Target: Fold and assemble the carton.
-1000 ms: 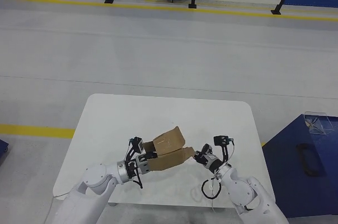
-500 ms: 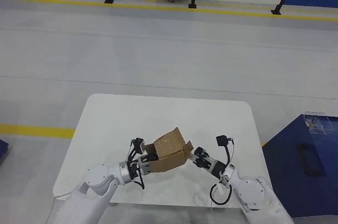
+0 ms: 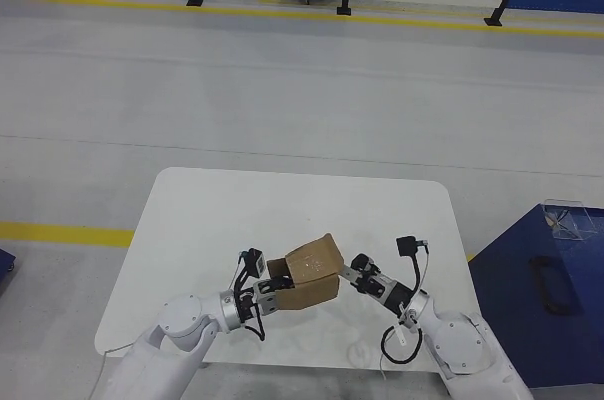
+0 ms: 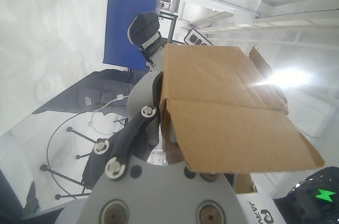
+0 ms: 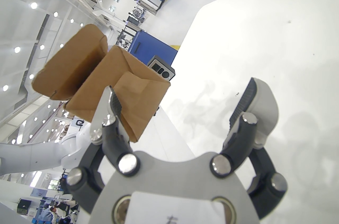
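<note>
The brown cardboard carton (image 3: 308,272) is held well above the white table (image 3: 282,200) near its front edge, partly folded into a box shape. My left gripper (image 3: 265,294) is shut on a flap at the carton's left end; in the left wrist view the carton (image 4: 225,108) covers one finger of that gripper (image 4: 166,127). My right gripper (image 3: 354,271) is at the carton's right end, open. In the right wrist view one of its fingers (image 5: 110,103) rests against the carton's (image 5: 106,76) folded side, while the gripper (image 5: 182,96) has nothing between its fingers.
A blue cabinet (image 3: 562,290) stands off the table's right side with a clear plastic holder (image 3: 568,218) on it. Bare tabletop stretches behind and to the left of the carton. The table's front edge lies close under both arms.
The right gripper has moved left against the carton's right end, and that end flap has folded inward. The carton now looks more compact and squared. The left gripper has kept its hold.
</note>
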Motion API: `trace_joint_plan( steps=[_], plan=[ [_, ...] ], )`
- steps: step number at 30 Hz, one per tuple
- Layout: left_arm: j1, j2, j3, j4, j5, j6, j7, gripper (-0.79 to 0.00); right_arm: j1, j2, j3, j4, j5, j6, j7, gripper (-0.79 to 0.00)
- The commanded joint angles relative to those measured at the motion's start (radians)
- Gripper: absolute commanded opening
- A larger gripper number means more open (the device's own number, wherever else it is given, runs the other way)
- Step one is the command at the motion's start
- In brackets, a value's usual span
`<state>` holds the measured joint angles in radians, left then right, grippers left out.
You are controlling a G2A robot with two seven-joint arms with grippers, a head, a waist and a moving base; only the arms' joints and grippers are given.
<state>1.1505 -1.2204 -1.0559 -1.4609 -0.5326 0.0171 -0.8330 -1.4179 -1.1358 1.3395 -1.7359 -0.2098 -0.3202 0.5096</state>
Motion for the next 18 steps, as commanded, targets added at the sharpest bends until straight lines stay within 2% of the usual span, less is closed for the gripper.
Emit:
trace_joint_plan(
  steps=[1,18],
  plan=[
    [0.000,0.000,0.001,0.000,0.001,0.000,0.002,-0.785,0.001,0.000,0.000,-0.006,-0.007,0.008,0.003,0.000],
    [0.000,0.002,-0.015,-0.008,-0.004,0.002,-0.006,-0.785,0.048,-0.006,-0.046,0.037,-0.004,0.036,0.009,0.000]
  ],
)
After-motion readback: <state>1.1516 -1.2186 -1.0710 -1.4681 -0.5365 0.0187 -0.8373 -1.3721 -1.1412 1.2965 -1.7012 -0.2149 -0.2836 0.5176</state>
